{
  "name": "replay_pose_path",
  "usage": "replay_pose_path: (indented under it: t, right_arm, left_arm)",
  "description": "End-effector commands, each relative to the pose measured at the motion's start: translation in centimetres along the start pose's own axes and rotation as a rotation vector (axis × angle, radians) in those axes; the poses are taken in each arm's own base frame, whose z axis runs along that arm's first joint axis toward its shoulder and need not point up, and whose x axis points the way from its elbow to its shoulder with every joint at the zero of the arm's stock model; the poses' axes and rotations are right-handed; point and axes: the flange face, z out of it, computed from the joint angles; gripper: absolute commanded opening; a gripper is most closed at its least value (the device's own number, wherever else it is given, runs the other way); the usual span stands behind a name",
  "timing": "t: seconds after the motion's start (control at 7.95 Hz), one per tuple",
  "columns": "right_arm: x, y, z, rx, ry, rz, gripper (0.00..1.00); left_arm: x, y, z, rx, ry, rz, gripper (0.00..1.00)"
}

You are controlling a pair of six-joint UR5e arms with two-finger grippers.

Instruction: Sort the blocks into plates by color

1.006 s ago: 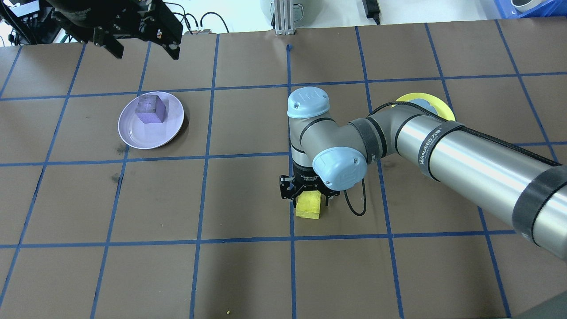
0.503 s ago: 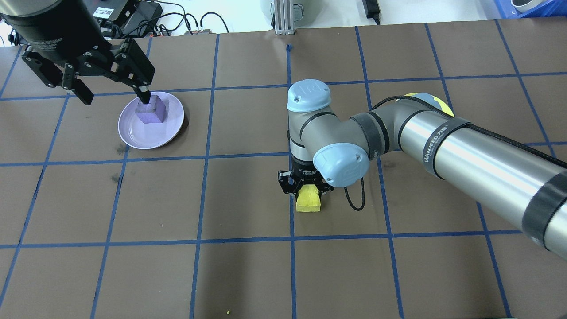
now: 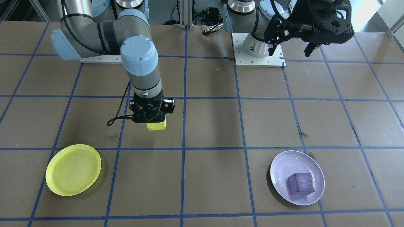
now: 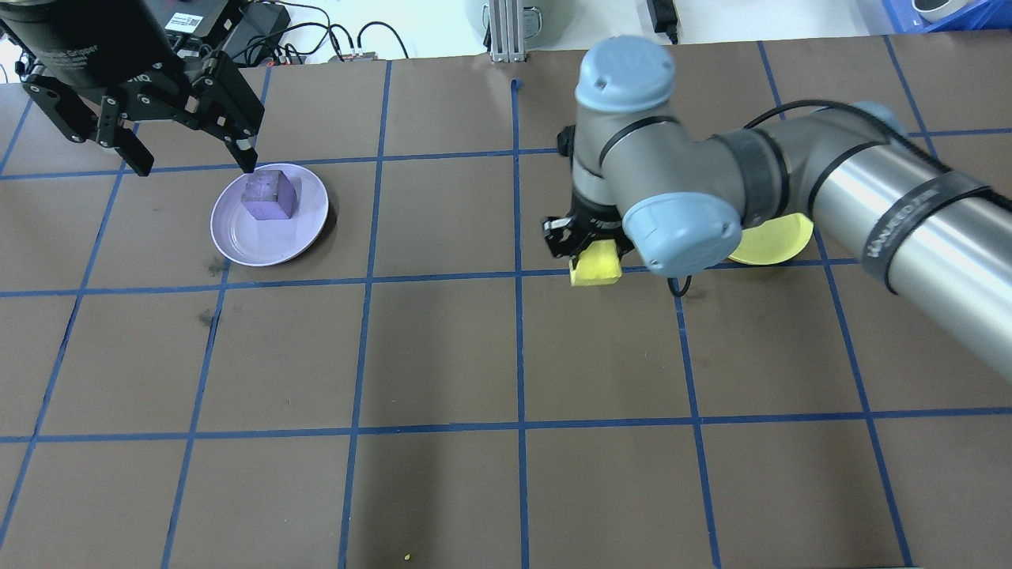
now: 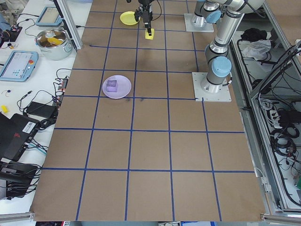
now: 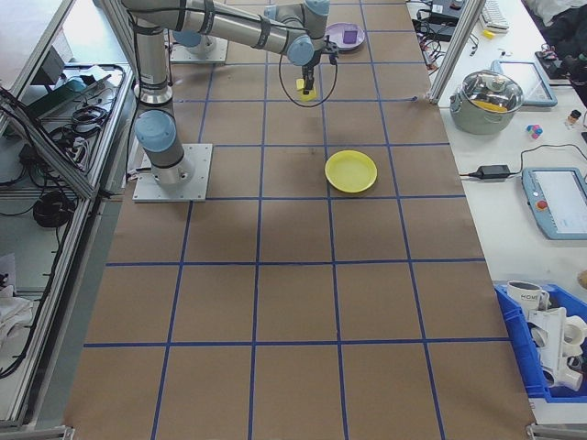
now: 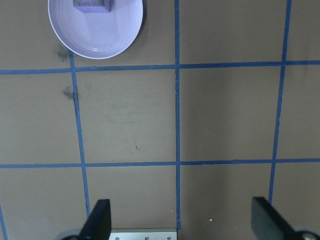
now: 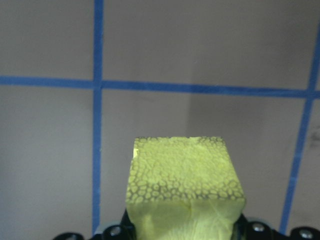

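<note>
My right gripper point(image 4: 591, 257) is shut on the yellow block point(image 4: 594, 267), which it holds off the table near the middle; the right wrist view shows the yellow block point(image 8: 185, 180) close up between the jaws. The yellow plate point(image 3: 73, 169) lies apart from it, and in the overhead view my right arm hides part of the yellow plate point(image 4: 771, 241). In the lavender plate point(image 4: 237, 237) rests the purple block point(image 4: 269, 196). High over bare table between that plate and the robot, my left gripper point(image 4: 196, 162) is open and holds nothing.
Blue tape lines grid the brown table. Both arm base plates point(image 3: 258, 60) sit at the robot's edge. Cables and a metal pot point(image 5: 53, 42) lie beyond the far table edge. A blue bin point(image 6: 541, 335) stands off the table's right end.
My right gripper has lifted the yellow block and carried it away from the robot and to the right, toward the yellow plate. My left gripper stayed open, shifting slightly near the lavender plate.
</note>
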Motion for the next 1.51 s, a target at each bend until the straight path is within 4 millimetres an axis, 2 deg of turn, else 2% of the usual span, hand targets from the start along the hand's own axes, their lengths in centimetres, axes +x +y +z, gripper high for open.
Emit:
replay_pose_path:
  t: [0.0,0.25,0.38,0.63,0.75,0.88,1.13,1.26,1.38]
  right_arm:
    - [11.6,-5.2,-3.7,0.166,0.118,0.0,0.0]
    - [19.5,-7.0,-3.7,0.184,0.163,-0.116,0.0]
    - [22.3,-7.8,-2.5,0.161,0.166,-0.138,0.0]
    - [23.7,-10.1,3.5,0.105,0.15,-0.136,0.0]
    - [23.8,-10.5,6.0,0.063,0.139,-0.142,0.0]
    - [23.8,-10.8,7.7,0.036,0.134,-0.168,0.0]
    - [24.0,-11.2,8.1,0.036,0.135,-0.182,0.5]
    - [24.0,-11.1,7.3,0.043,0.142,-0.181,1.0]
    - [24.1,-10.9,6.4,0.052,0.154,-0.179,1.0]
  left_arm:
    - [0.5,0.3,-0.2,0.002,0.002,-0.006,1.0]
    - [0.6,0.6,-0.3,0.004,-0.001,-0.005,1.0]
    - [0.6,0.6,-0.3,0.004,0.002,-0.005,1.0]
    - [0.6,0.5,-0.2,0.002,0.004,-0.005,1.0]
    - [0.6,0.4,-0.2,0.001,0.004,-0.005,1.0]
    - [0.6,0.5,-0.2,0.002,0.004,-0.005,1.0]
    - [0.6,0.5,-0.3,0.005,0.005,-0.005,1.0]
    - [0.6,0.5,-0.3,0.005,0.005,-0.005,1.0]
    - [0.7,0.5,-0.3,0.007,0.008,-0.005,1.0]
